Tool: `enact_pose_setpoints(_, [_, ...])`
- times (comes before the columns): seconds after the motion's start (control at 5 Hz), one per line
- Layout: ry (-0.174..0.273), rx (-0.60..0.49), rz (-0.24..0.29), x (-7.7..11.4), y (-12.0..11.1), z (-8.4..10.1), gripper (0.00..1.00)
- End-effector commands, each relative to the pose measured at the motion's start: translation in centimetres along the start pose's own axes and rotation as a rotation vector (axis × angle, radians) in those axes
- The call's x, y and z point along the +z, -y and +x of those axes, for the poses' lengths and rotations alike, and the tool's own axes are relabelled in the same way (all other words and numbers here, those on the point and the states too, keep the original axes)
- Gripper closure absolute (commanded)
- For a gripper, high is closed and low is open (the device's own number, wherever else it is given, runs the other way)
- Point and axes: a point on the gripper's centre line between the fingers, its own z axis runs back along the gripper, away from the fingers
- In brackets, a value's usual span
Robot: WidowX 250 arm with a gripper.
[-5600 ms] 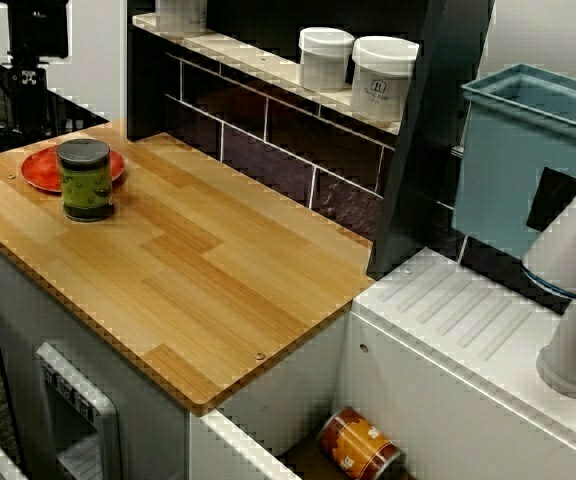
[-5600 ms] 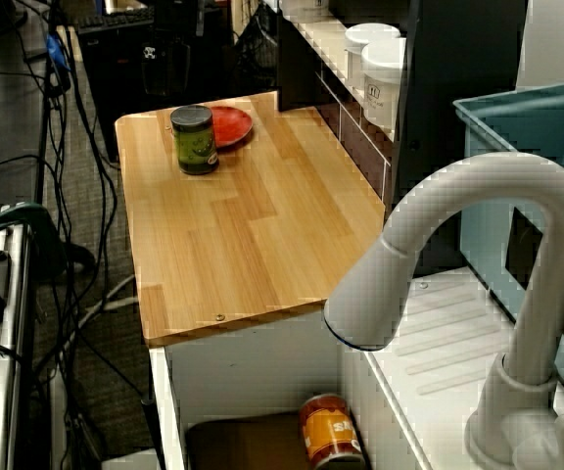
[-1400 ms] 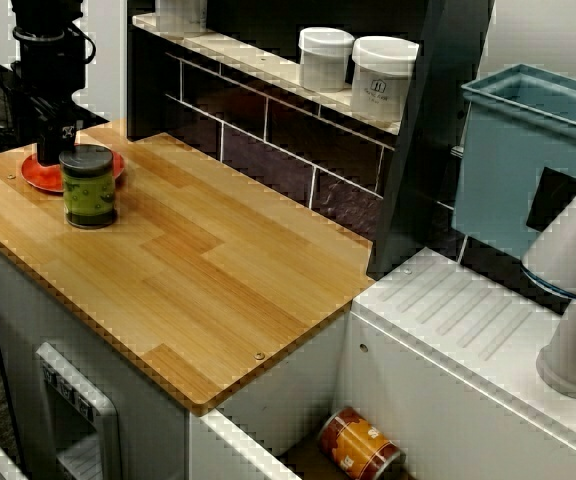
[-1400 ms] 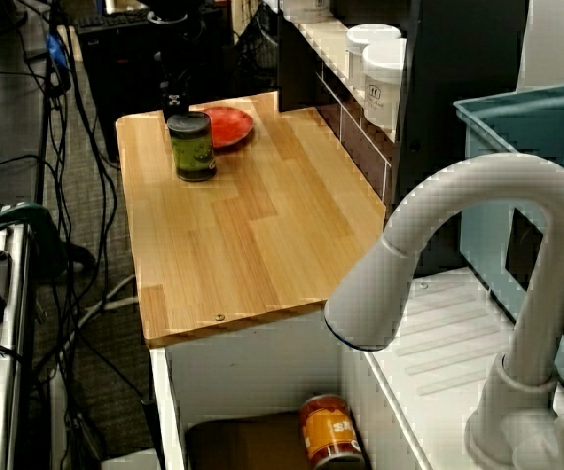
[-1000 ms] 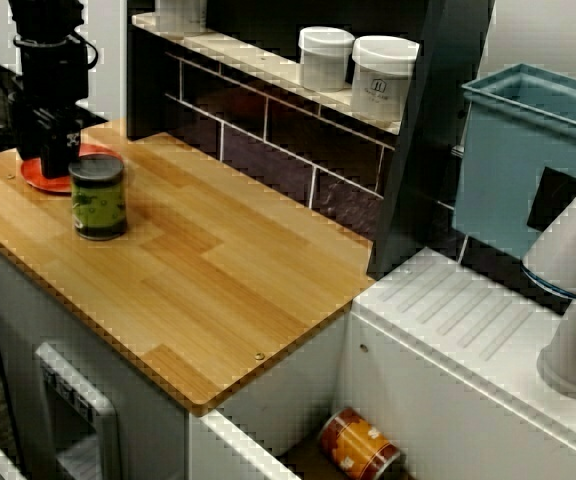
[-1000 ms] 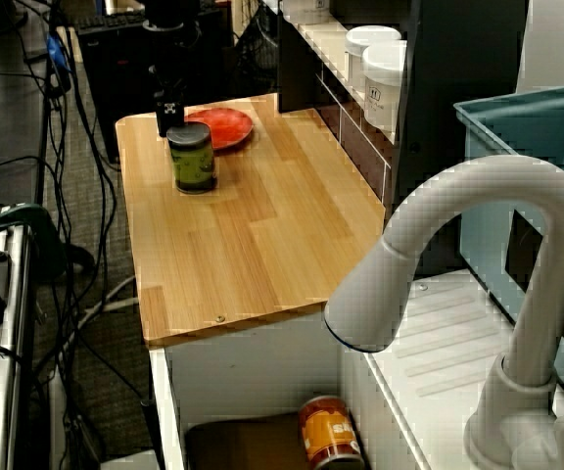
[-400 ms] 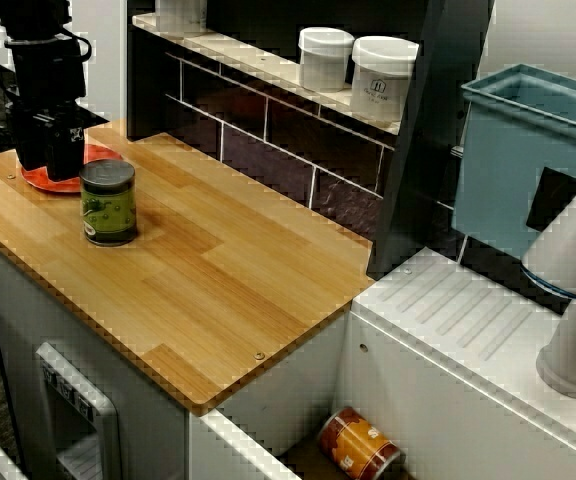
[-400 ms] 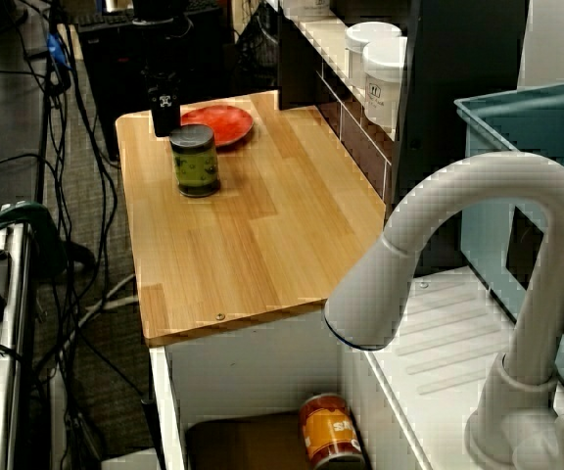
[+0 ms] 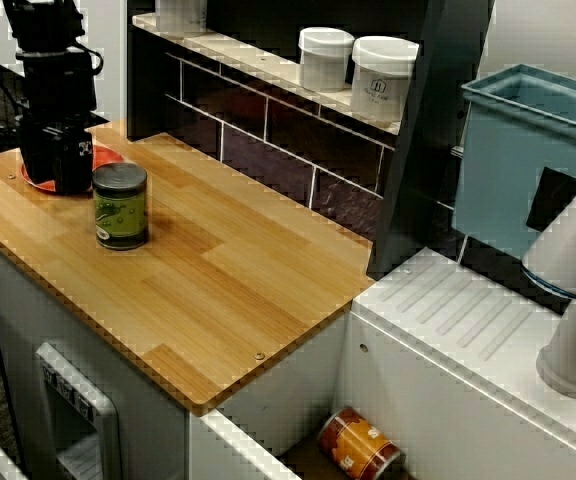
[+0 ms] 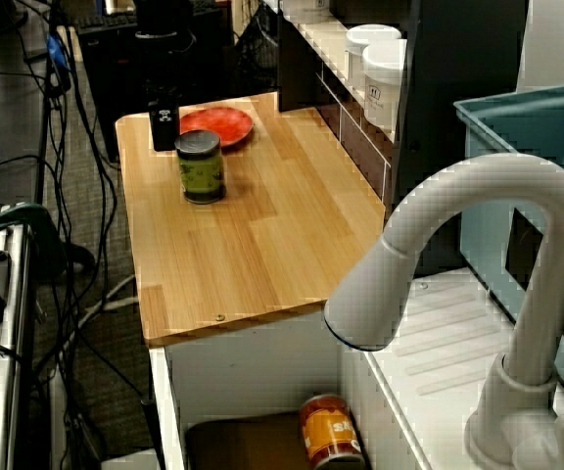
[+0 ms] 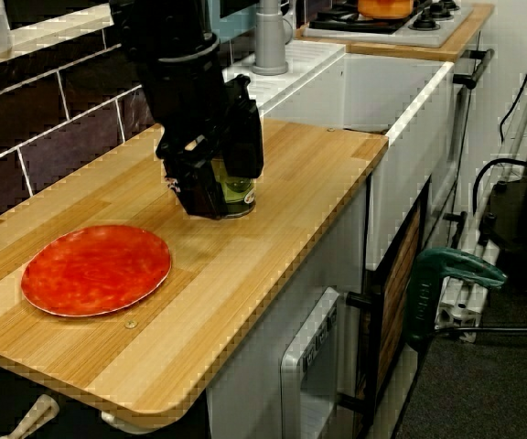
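Note:
A green-labelled can point(image 9: 120, 205) stands upright on the wooden counter point(image 9: 228, 280), also seen from the sink side point(image 10: 202, 166). My black gripper point(image 9: 56, 182) is down at counter level right beside it, on the plate's side, touching or nearly touching its wall. From the counter-end view the gripper point(image 11: 210, 194) covers most of the can point(image 11: 239, 194). Whether its fingers are spread or together is hidden by its dark body. A red plate point(image 11: 96, 270) lies flat behind the gripper, near the counter's end point(image 10: 218, 124). Nothing is held.
Two white jars point(image 9: 353, 62) sit on the tiled shelf at the back. A blue bin point(image 9: 528, 150) and a white faucet point(image 10: 458, 264) stand by the sink, where an orange can point(image 9: 360, 445) lies. A green clamp point(image 11: 451, 274) sits on a metal rail apart from the counter.
The gripper came down beside the can and travelled toward the sink. The can slid the same way, away from the plate and further along the wood, staying upright.

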Motion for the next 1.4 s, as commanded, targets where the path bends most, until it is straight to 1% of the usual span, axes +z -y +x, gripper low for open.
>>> enact_pose_setpoints(0.0, [0.049, 0.064, 0.008, 3.1, -3.2, 2.9, 0.00])
enact_pose_setpoints(0.2, [0.022, -0.035, 0.109, 2.9, -3.1, 4.2, 0.00])
enact_pose_setpoints(0.4, [-0.016, -0.147, 0.188, 2.6, -2.1, 3.9, 0.00])
enact_pose_setpoints(0.8, [0.002, -0.242, 0.232, 2.7, -0.4, 0.7, 0.00])
enact_pose_setpoints(1.0, [-0.006, -0.307, 0.206, 2.8, 0.0, -0.6, 0.00])
enact_pose_setpoints(1.2, [-0.019, -0.362, 0.216, 2.4, 0.8, -1.1, 0.00])
